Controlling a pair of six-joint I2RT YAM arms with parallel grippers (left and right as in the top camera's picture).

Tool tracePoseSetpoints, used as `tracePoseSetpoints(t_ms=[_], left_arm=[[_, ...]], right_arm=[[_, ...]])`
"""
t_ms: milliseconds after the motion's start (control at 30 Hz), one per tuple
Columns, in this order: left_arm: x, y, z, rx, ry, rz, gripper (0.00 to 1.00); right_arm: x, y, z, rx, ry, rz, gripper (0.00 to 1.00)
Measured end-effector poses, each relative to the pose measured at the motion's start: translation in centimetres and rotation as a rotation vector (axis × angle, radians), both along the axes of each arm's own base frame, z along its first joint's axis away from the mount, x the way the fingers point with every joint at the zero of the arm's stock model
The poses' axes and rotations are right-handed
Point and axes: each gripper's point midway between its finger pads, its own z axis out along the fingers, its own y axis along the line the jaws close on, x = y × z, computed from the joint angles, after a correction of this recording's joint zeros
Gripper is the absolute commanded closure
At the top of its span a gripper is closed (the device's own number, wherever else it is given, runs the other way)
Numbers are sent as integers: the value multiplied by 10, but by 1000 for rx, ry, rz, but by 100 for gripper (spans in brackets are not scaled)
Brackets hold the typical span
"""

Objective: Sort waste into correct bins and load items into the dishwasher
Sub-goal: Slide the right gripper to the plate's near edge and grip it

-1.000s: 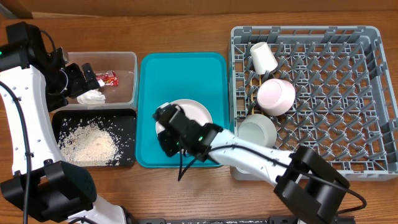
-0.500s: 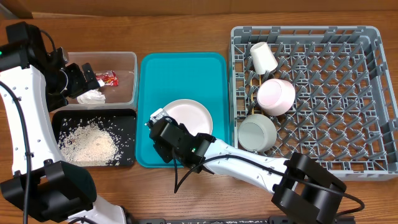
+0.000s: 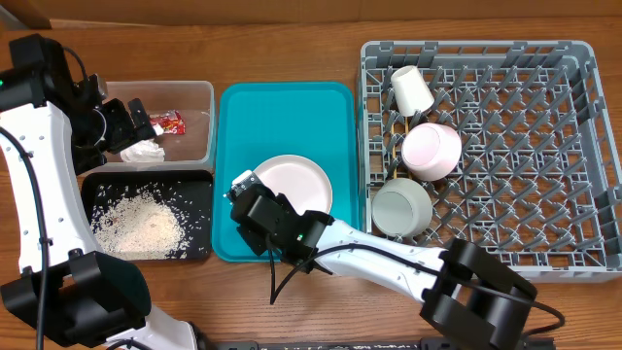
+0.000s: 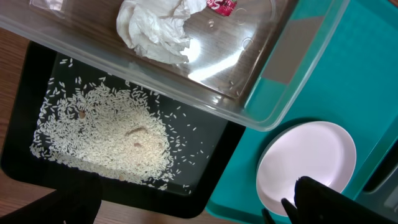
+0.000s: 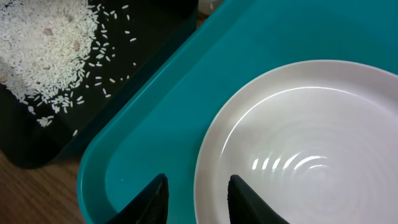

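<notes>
1. Plate [image 3: 296,183]: round, white, lying flat in the lower half of the teal tray [image 3: 282,112], towards its right side.
2. Right gripper [image 5: 198,200]: at the plate's left rim, jaws parted to a middling gap. In the wrist view one finger is over the bare tray and the other over the plate's inner face, with the rim running between them. It grips nothing; I cannot tell whether either finger touches the plate.
3. Left gripper [image 3: 129,122]: over the left end of the clear tub [image 3: 194,86], jaws spread wide, nothing between them.
4. The clear tub holds the crumpled napkin [image 4: 155,28] and, just beside it, the red wrapper [image 3: 171,122].
5. Black tray [image 3: 194,194]: directly in front of the tub, long sides touching. Rice [image 3: 141,224] lies heaped left of centre, with stray grains scattered around the heap.
6. Dish rack [image 3: 525,165]: on the tabletop [image 3: 292,58], right of the teal tray. Everything loaded sits along its left side.
7. Cup [image 3: 411,89]: top left of the rack, tilted among the pegs.
8. Pale pink bowl [image 3: 432,149]: below the cup, tipped on its side.
9. Greyish-white bowl [image 3: 400,206]: below that, near the rack's left wall.
</notes>
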Motion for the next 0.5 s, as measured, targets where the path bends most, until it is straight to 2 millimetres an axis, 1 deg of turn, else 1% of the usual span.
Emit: tracePoseSetpoints(t_ms=[167,367,500], left_arm=[[0,0,0,0,0,0,0],[0,0,0,0,0,0,0],[0,0,0,0,0,0,0]], right_arm=[[1,3,-21,-22,11,0,66],[2,3,-37,-42,22,0,66],[0,0,-53,-70,37,0,67]])
